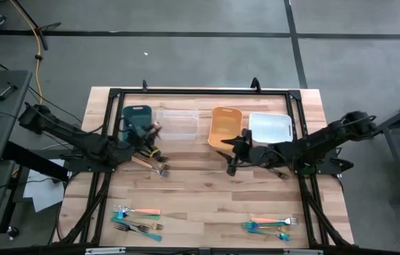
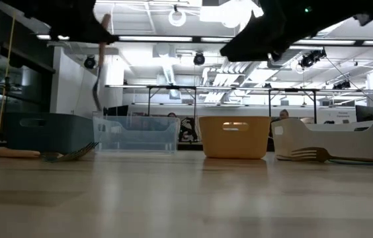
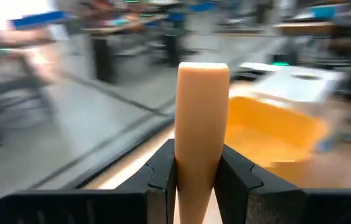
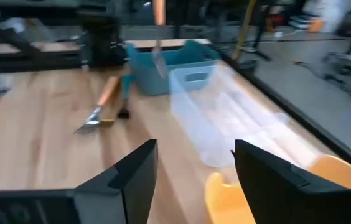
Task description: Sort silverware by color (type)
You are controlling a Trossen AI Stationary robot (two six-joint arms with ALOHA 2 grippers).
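Your left gripper [image 3: 194, 180] pinches a salmon-handled utensil [image 3: 201, 124] at ten o'clock; your right gripper [image 4: 194, 168] gapes empty by the orange bin [image 1: 225, 126].

Salmon-handled utensil [image 3: 201, 124] held upright, forks [image 1: 137, 218] clustered on table

Left end effector [image 3: 195, 177] clamped, raised over the table; right end effector [image 4: 194, 165] half open.

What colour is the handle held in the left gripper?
Salmon-orange. The handle shows best in the left wrist view, clamped upright in the left gripper.
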